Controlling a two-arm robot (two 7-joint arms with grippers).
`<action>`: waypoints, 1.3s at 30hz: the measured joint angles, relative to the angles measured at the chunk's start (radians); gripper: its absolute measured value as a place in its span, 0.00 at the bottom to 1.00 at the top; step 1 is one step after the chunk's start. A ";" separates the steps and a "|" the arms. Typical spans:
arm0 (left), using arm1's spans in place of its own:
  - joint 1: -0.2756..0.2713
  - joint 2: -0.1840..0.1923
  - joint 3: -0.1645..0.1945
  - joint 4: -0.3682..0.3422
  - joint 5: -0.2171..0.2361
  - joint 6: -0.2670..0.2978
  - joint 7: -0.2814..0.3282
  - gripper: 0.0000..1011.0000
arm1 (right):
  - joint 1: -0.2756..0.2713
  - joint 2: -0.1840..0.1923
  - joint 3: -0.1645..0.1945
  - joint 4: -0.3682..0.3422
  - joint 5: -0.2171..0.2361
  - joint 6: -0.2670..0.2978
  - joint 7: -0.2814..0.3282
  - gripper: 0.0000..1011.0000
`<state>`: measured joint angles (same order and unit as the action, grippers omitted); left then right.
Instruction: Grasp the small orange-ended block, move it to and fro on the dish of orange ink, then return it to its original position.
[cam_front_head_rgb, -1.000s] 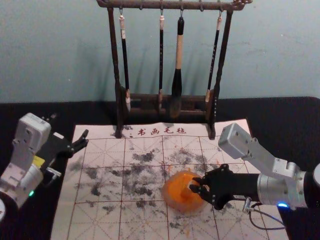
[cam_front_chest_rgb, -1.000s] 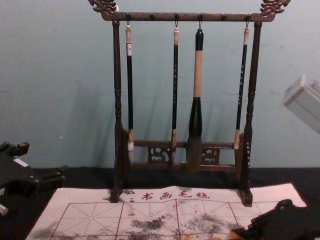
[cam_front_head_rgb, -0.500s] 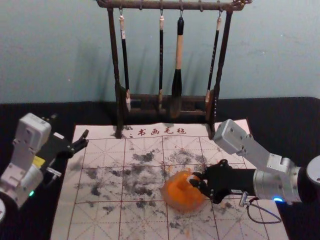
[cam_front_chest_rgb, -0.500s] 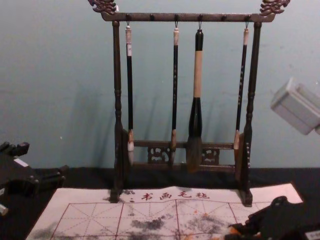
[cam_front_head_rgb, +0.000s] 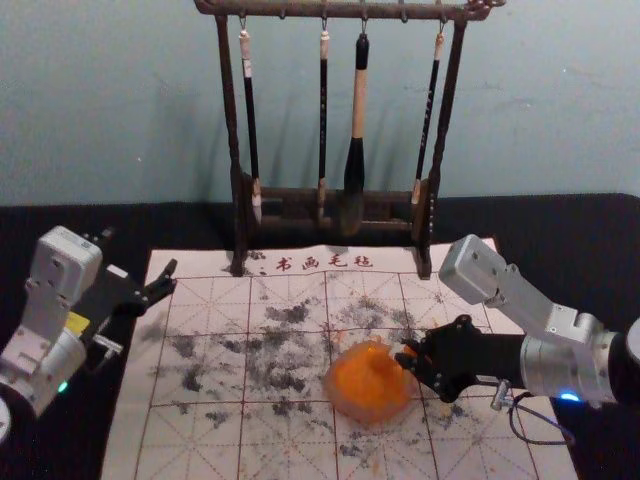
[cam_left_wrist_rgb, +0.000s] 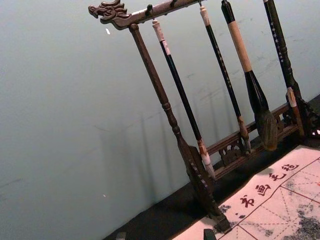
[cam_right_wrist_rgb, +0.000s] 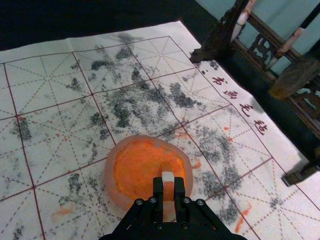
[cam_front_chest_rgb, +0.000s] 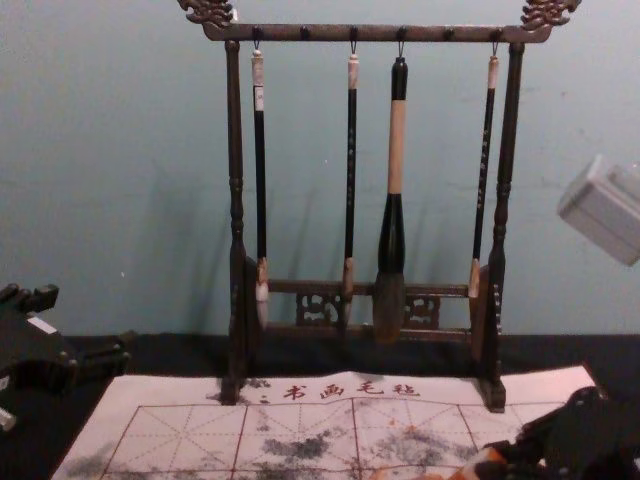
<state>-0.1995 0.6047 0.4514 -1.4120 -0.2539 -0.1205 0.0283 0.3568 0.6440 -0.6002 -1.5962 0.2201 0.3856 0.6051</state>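
My right gripper (cam_front_head_rgb: 402, 359) reaches in from the right, its fingertips over the right edge of the round dish of orange ink (cam_front_head_rgb: 368, 402). In the right wrist view my right gripper (cam_right_wrist_rgb: 168, 186) is shut on the small block (cam_right_wrist_rgb: 168, 192), which has a white band and orange below it. The block's far end overlaps the ink in that view; whether it touches cannot be told. The chest view has the block (cam_front_chest_rgb: 482, 461) at the fingertips, low on the right. Parked at the left, my left gripper (cam_front_head_rgb: 140, 254) stands open; in its wrist view the left gripper's (cam_left_wrist_rgb: 165, 235) tips are apart.
A dark wooden rack (cam_front_head_rgb: 330, 196) with several hanging brushes stands behind the dish, at the back of the white gridded mat (cam_front_head_rgb: 205, 300). Grey smudges and small orange marks cover the mat's middle. Black cloth (cam_front_head_rgb: 560, 225) surrounds it.
Holding the block, my right gripper first shifted slightly left and away over the dish, then moved back right to the dish's edge. The left arm and the dish look unmoved.
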 joint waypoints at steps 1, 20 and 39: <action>0.000 0.000 0.000 0.000 0.000 0.000 0.000 0.99 | -0.003 0.003 0.002 -0.004 -0.001 0.002 -0.001 0.09; 0.000 0.000 0.000 0.000 0.000 0.000 0.000 0.99 | -0.049 0.039 0.027 -0.076 0.015 0.008 0.015 0.09; 0.000 0.000 0.000 0.000 0.000 0.000 0.000 0.99 | -0.110 0.090 0.103 -0.172 0.090 0.026 -0.026 0.09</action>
<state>-0.1995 0.6047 0.4514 -1.4120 -0.2539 -0.1206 0.0283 0.2464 0.7341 -0.4971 -1.7683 0.3101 0.4119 0.5792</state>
